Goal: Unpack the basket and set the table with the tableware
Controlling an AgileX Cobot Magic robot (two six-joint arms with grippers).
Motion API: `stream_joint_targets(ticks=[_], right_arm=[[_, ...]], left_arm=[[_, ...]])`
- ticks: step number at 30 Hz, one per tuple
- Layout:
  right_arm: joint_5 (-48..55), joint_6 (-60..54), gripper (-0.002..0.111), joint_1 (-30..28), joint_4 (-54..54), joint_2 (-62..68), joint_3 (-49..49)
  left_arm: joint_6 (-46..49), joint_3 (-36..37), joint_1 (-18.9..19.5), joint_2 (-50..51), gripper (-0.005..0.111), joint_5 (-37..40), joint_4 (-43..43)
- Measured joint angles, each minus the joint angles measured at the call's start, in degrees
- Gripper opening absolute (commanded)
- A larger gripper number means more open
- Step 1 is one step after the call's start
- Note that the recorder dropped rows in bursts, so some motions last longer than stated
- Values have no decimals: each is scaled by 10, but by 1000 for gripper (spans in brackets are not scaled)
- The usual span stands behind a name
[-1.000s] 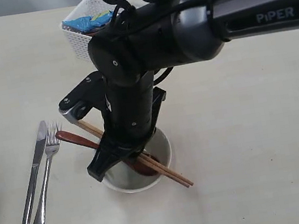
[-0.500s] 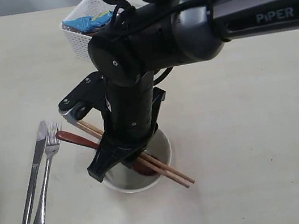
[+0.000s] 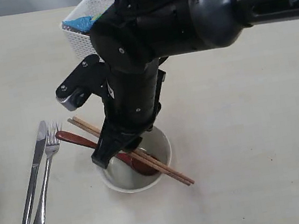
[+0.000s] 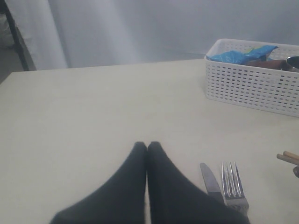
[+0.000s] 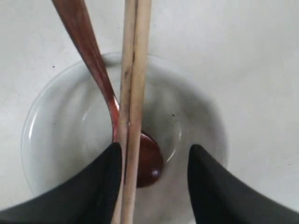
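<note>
Wooden chopsticks (image 5: 134,70) across off-white bowl (image 5: 56,135)

On our beige table (image 3: 267,127) the black right arm (image 3: 178,9) blocks the white lattice plastic basket (image 3: 77,40). The left wrist view clears it, blue bag (image 4: 238,53) inside. Right gripper (image 5: 155,149) jaws stand apart, chopsticks between, dark red wooden spoon (image 5: 85,42) alongside. Left gripper (image 4: 146,145) pinched together near steel knife (image 4: 210,179) and fork (image 4: 232,179).

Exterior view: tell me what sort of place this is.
Likely a robot test bench staged as a dining table: a pale table with knife, fork and bowl laid out, a white basket, and a black robot arm above the bowl.
</note>
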Motion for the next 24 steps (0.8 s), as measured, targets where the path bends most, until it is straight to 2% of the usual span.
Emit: stream_joint_targets(ticks=[5,10,18,24], right_arm=[[10,41,44,0,-50,-42,-19],[57,65,44,-14,-84,-58,-94],[113,64,44,-129,-43,-21,-261],[130,63,44,-200,0,59,-342]], left_arm=[[0,0,0,0,0,0,0],[0,0,0,0,0,0,0],[0,0,0,0,0,0,0],[0,0,0,0,0,0,0]])
